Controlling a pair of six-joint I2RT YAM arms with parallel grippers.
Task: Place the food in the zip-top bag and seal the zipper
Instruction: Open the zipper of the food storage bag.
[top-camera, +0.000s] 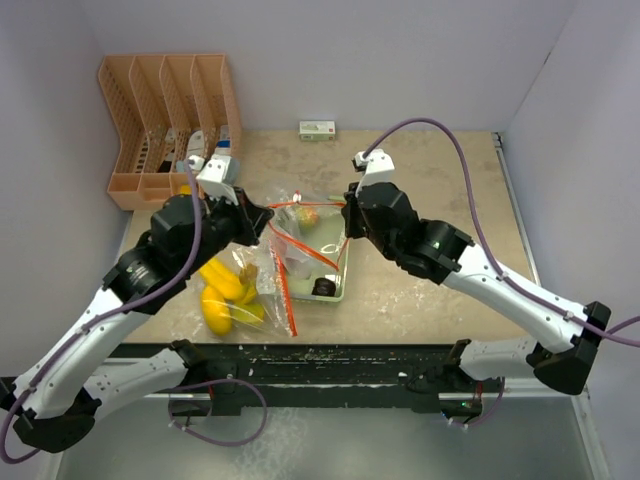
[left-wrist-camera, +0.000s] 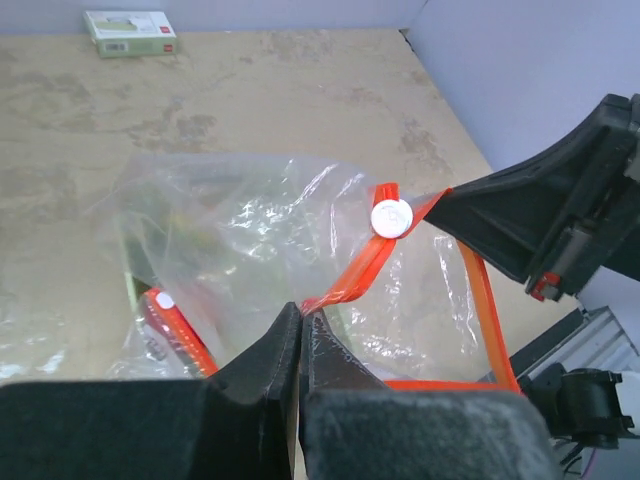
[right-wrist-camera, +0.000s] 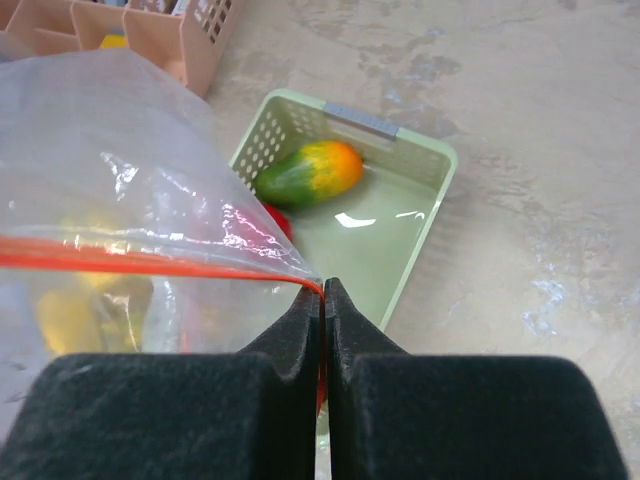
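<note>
Clear plastic, that is the bag (left-wrist-camera: 250, 240), and it hangs in the air between your two pincers, over the green tray (right-wrist-camera: 440, 160). Your left pincer (left-wrist-camera: 302, 318) is squeezed fully shut on the orange-red strip (left-wrist-camera: 355, 280) at the bag's mouth. Your right pincer (right-wrist-camera: 324, 290) is squeezed shut on the strip's far end. The mango (right-wrist-camera: 310, 172) lies in the tray, and the bananas (top-camera: 224, 280) lie in another bag on the table (left-wrist-camera: 250, 90) just beside it, so the mango looks not packed yet. Hold both ends tight. Move both arms together and slowly. Pull too hard and the thin strip may slip out. Do not twist, or the mouth may fold shut.
</note>
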